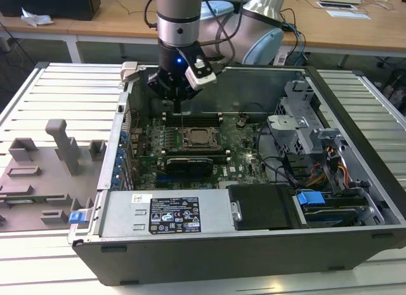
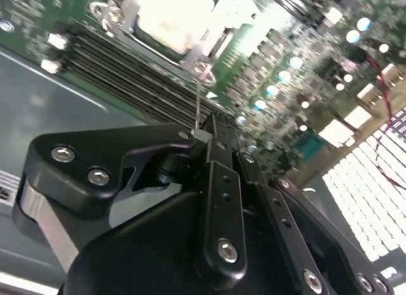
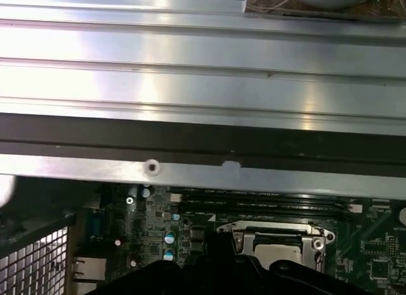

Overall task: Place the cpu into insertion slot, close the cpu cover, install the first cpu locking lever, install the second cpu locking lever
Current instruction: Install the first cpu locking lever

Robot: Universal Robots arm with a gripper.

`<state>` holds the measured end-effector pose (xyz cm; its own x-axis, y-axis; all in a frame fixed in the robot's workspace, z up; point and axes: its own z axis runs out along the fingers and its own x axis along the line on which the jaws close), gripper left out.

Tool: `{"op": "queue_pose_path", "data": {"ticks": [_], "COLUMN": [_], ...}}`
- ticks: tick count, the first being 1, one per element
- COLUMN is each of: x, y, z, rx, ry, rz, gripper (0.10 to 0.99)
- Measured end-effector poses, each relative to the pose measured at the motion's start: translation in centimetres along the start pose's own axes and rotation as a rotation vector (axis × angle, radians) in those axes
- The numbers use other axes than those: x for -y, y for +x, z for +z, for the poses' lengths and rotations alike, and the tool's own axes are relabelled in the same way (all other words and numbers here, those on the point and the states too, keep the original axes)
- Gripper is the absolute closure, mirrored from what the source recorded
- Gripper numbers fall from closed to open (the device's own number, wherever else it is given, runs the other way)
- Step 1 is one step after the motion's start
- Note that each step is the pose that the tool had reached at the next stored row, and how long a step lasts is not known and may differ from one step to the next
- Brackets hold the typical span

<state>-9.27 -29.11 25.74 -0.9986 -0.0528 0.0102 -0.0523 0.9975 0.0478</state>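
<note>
The insertion slot (image 1: pixel 198 138) sits mid-motherboard inside the open computer case. In it lies the cpu (image 2: pixel 168 19) (image 3: pixel 279 247), its pale metal top showing through the window of the cpu cover (image 3: pixel 273 229), which lies flat over it. A thin wire locking lever (image 2: pixel 198 95) stands up from the socket's corner. My gripper (image 1: pixel 181 103) (image 2: pixel 212 127) hangs just behind the socket, shut on the lever's upper end. In the exterior view the lever (image 1: pixel 181 120) runs as a fine line from my fingers down to the socket.
Long black memory slots (image 2: pixel 127 73) lie beside the socket. The case's metal wall (image 3: pixel 203 73) rises close behind the gripper. A power supply (image 1: pixel 171 216) fills the front, and a drive cage (image 1: pixel 304 130) with cables stands on the exterior view's right. Grey fixtures (image 1: pixel 57 149) stand outside.
</note>
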Motion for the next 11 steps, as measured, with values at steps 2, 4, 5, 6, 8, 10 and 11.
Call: {"op": "queue_pose_path", "data": {"ticks": [2,4,5,6,8,10,11], "x": [0.04,0.06,0.08,0.11,0.15,0.19,0.2], "y": [-0.59,-0.93,-1.28,-1.43,-1.44,-1.45,-1.47], "z": [0.07,0.14,0.26,0.77,1.55,2.3,2.5], "rx": [-0.0007,-0.0013,-0.0026,-0.0056,-0.0067,-0.0067,-0.0065], "ry": [0.0,0.0,0.0,0.0,0.0,-0.001,-0.006], "rz": [0.0,0.0,0.0,0.0,0.0,0.0,0.0], "gripper": [0.98,0.98,0.98,0.98,0.98,0.98,0.98]}}
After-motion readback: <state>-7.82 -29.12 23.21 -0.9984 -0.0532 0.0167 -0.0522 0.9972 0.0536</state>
